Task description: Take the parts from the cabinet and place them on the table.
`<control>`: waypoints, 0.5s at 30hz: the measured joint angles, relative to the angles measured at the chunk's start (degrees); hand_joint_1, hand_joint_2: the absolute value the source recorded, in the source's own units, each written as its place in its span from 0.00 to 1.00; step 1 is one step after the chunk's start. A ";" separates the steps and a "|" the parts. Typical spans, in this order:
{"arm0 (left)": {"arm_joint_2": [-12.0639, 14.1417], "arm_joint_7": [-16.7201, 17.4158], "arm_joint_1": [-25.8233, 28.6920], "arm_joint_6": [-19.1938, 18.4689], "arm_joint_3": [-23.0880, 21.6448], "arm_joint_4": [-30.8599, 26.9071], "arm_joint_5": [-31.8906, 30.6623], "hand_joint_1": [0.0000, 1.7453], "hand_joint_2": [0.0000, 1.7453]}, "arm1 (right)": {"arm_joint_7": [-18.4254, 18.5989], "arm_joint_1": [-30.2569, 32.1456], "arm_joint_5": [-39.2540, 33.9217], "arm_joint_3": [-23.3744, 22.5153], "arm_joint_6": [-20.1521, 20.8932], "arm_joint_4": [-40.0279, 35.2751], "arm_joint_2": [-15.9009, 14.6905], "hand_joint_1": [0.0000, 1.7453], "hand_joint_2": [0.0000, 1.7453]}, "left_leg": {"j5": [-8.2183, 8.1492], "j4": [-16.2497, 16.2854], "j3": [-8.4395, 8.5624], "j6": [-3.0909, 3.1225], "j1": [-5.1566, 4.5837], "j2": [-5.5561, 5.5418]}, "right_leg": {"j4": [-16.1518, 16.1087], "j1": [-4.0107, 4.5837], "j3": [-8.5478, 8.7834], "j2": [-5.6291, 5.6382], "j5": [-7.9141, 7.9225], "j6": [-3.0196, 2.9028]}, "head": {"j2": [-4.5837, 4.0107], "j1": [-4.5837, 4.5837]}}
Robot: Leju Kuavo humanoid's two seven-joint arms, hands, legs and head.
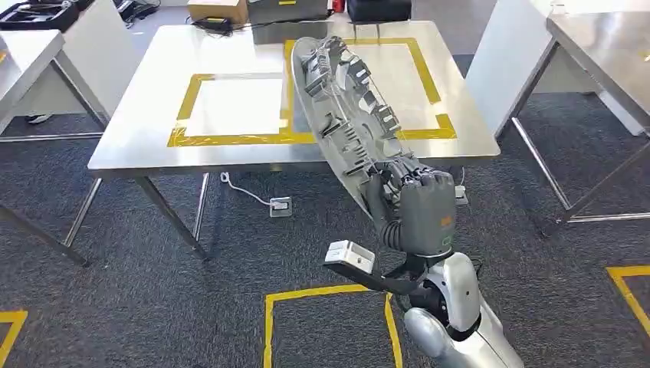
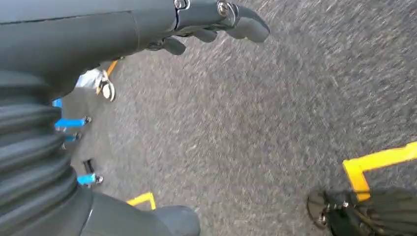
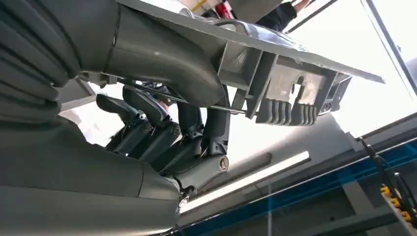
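A large grey plastic part (image 1: pixel 345 107), oval and ribbed with clips on its face, stands tilted on edge above the front of the steel table (image 1: pixel 146 115). My right hand (image 1: pixel 418 207) grips its lower end, in front of the table's near edge. Close up in the right wrist view, the thumb (image 3: pixel 162 54) lies on one face of the part (image 3: pixel 275 83) and the dark fingers (image 3: pixel 196 132) curl under its rim. My left hand (image 2: pixel 206 24) hangs over the grey carpet, fingers loosely curled, holding nothing.
Yellow tape marks two rectangles (image 1: pixel 234 107) on the table top. More tables stand at the left (image 1: pixel 23 54) and right (image 1: pixel 605 46). A cable and socket box (image 1: pixel 280 205) lie on the carpet under the table. Yellow floor tape (image 1: pixel 322 295) lies near my feet.
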 joint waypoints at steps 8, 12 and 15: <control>-0.04 1.70 0.16 -0.70 -0.44 -0.04 0.90 0.00 1.00 | -1.31 0.11 -1.29 -0.37 -1.05 -0.48 0.31 1.00 1.00 | 1.49 -1.95 0.06 1.04 0.23 -0.33 | -1.00 0.30 -0.40 -1.11 1.21 -1.10 | 0.00 0.00; -0.04 1.81 -0.19 -0.81 -0.44 -0.04 1.05 0.00 1.00 | -1.44 -0.38 -1.25 -0.44 -0.90 -0.48 0.50 1.00 1.00 | 1.73 -2.38 0.07 -1.06 0.49 -0.12 | -0.92 0.43 -0.71 -0.92 1.36 -1.32 | 0.00 0.02; -0.04 1.88 -0.25 -0.83 -0.44 -0.04 1.07 0.00 1.00 | -1.44 -0.88 -1.18 -0.44 -0.72 -0.44 0.57 1.00 1.00 | 1.75 -2.39 0.01 -1.39 0.56 -0.12 | -0.90 0.47 -0.73 -0.92 1.37 -1.33 | 0.00 0.04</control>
